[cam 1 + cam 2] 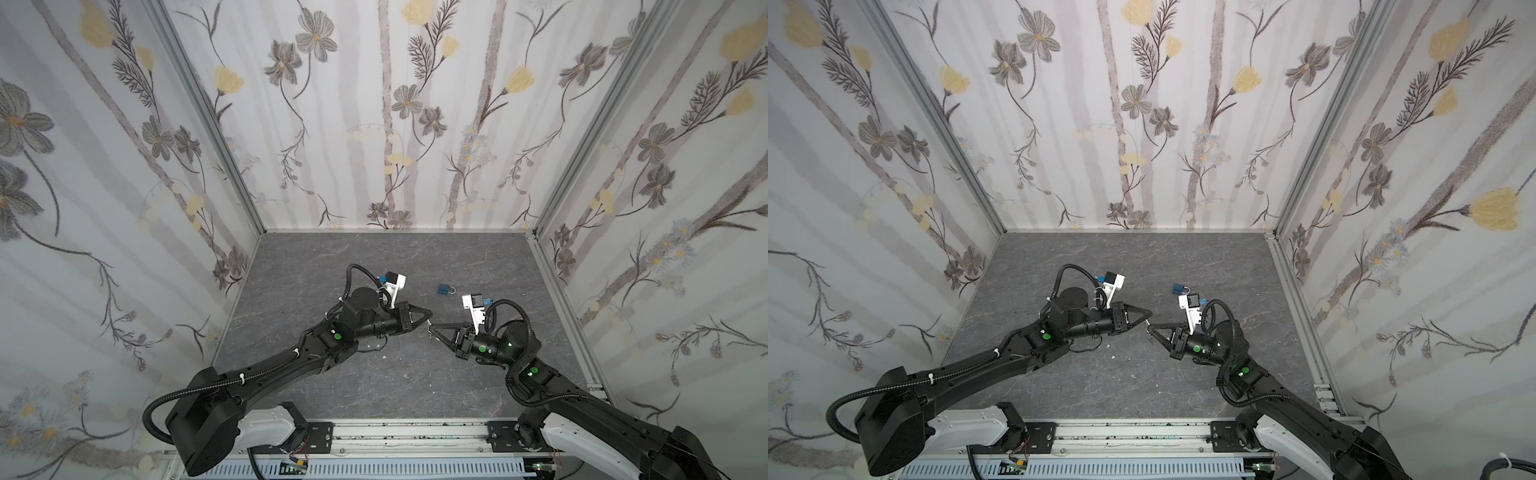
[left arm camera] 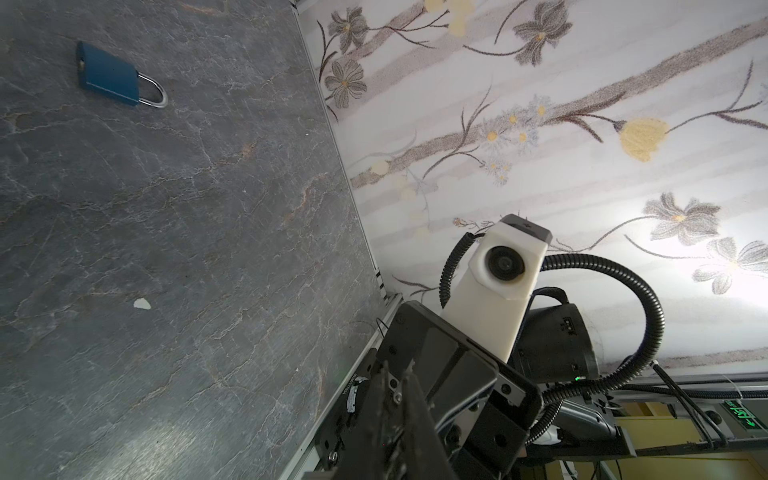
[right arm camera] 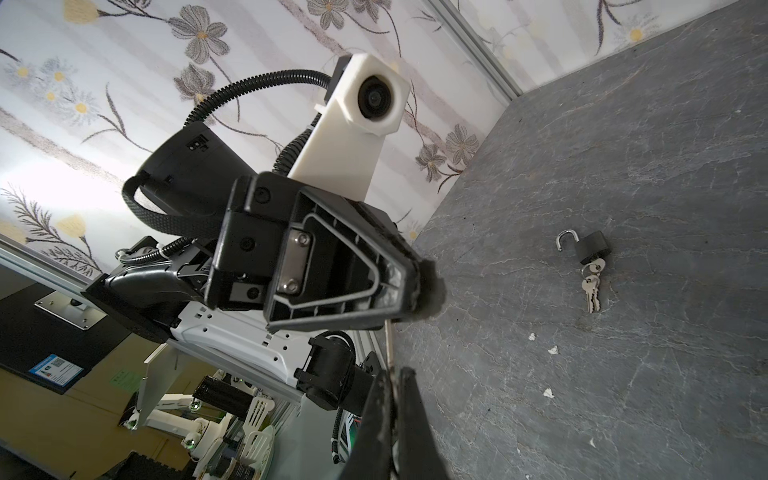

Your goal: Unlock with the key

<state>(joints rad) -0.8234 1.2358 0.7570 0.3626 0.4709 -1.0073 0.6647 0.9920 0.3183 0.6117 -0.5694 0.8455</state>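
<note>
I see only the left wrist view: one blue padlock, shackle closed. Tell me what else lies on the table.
Observer: The right wrist view shows a second lock, a black padlock, lying with its shackle swung open.
Operator: Report where the keys are.
Observer: A bunch of keys lies at the black padlock's base, one apparently in its keyhole.
Operator: Now say what the right pincer has.
Observer: The right pincer is shut on one of a small bunch of keys, seen edge-on, whose far end reaches up to the tip of the left pincer.
</note>
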